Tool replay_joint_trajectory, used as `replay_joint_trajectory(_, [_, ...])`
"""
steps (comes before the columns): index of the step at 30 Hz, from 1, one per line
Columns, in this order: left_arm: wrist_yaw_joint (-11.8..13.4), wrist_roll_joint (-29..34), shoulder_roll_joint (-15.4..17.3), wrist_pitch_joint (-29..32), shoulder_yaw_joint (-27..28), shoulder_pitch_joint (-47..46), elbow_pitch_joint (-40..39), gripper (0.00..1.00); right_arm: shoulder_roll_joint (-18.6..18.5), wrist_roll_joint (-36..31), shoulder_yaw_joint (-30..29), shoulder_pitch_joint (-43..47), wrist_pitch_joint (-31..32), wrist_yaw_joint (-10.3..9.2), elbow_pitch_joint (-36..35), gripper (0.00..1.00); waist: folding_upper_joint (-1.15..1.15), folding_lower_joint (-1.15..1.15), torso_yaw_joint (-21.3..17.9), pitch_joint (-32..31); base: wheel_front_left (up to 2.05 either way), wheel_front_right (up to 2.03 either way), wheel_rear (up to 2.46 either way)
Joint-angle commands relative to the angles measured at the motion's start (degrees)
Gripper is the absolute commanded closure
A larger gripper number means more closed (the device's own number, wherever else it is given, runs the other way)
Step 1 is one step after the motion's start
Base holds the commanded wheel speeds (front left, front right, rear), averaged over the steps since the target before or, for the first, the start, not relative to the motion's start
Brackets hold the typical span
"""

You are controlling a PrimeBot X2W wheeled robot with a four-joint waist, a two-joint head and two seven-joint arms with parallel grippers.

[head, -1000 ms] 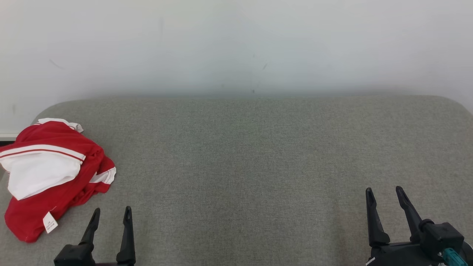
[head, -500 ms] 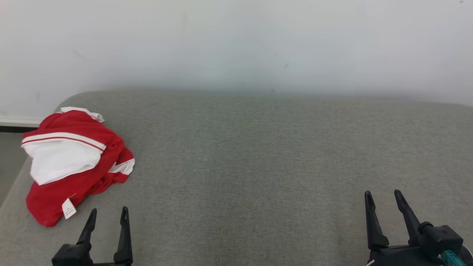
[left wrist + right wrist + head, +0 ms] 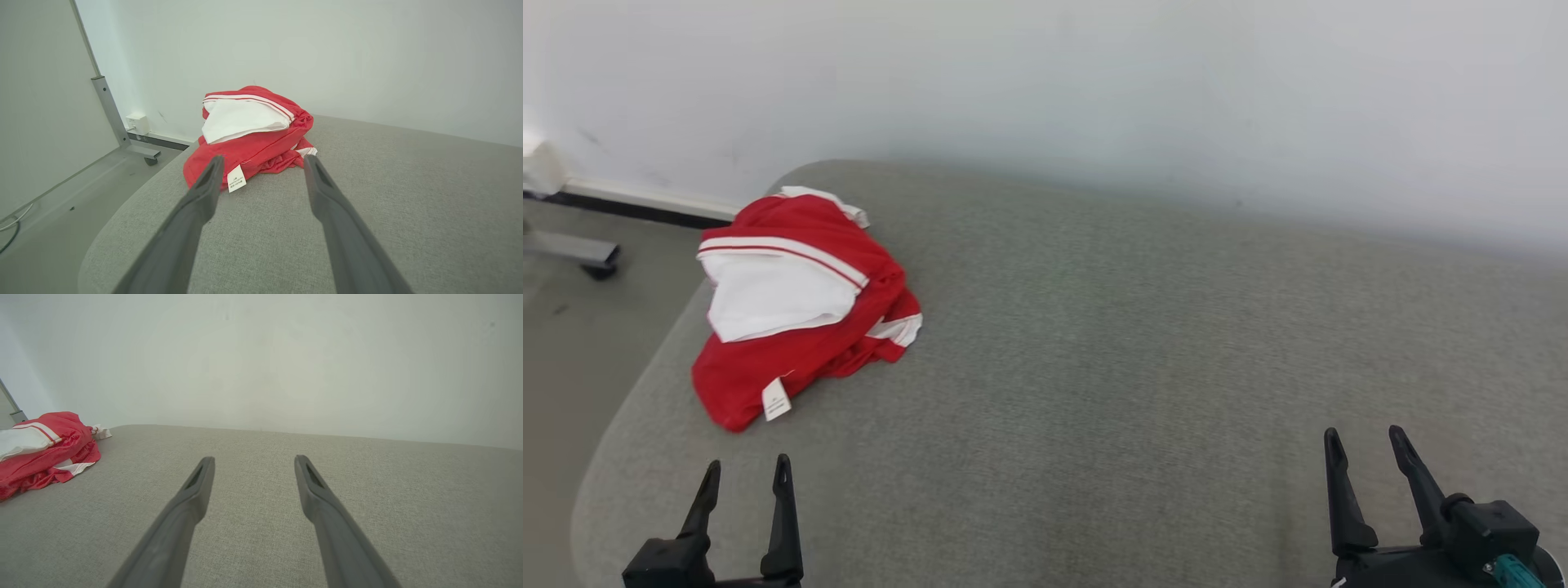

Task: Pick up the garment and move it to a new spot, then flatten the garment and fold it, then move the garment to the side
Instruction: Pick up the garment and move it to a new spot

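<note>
While the crumpled red and white sports garment (image 3: 805, 347) lies in a loose heap at the far left corner of the grey fabric-covered table (image 3: 1111, 367), both end effectors hang apart from it above the near edge. The left end effector (image 3: 747, 462) has its two long dark fingers spread and nothing between them; in the left wrist view those fingers (image 3: 192, 212) frame the near side of the heap without touching it. The right end effector (image 3: 1364, 433) is released too, well away on the other side of the table, with bare grey cloth under its gap (image 3: 254, 458).

The garment (image 3: 261, 149) is mostly bright red, of a thin, slightly shiny knit. A broad white panel (image 3: 776, 298) lies folded over its top, edged by a white band with a thin red stripe. A second white band shows at a red edge on the side towards the middle of the table, and a white scrap pokes out at the back, near the pale wall (image 3: 1094, 82). A small white care label (image 3: 775, 400) sticks out of the nearest red fold. From the right wrist view the heap (image 3: 41, 457) sits low at the far left.

Beyond the table's rounded corner a grey metal leg on a castor (image 3: 112, 114) stands on the grey floor (image 3: 572, 343).
</note>
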Motion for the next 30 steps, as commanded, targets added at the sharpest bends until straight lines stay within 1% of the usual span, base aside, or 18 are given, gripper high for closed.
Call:
replay_joint_trajectory(1, [0.29,-0.69,0.11,-0.26,0.13,-0.16,0.06,0.0,-0.09,0.32,0.06,-0.37,-0.33,-0.14,0.04,0.0,0.0,0.0,3.17,0.52,0.0,0.0,0.0])
replay_joint_trajectory(10, [0.86,-0.89,0.5,-1.18,0.67,-0.33,0.43,0.0,-0.09,0.23,0.23,-0.01,0.13,-0.14,0.22,0.0,0.0,0.0,8.1,0.28,0.0,0.0,0.0])
replay_joint_trajectory(16, [1.88,-1.04,1.03,-1.89,1.45,0.36,0.03,0.0,-0.08,0.54,0.54,0.11,0.2,-0.14,0.43,0.0,0.0,0.0,10.64,0.01,0.0,0.0,0.0])
replay_joint_trajectory(25, [2.41,-1.46,1.44,-2.13,1.88,0.89,-0.37,0.0,-0.09,0.53,0.51,0.03,0.34,-0.14,0.53,0.0,0.0,0.0,12.69,0.25,0.0,0.0,0.0])
replay_joint_trajectory(30, [3.31,-1.36,1.65,-2.04,2.08,1.35,-1.04,0.0,-0.09,0.74,0.78,0.15,0.41,-0.14,0.42,0.0,0.0,0.0,13.24,0.05,0.0,0.0,0.0])
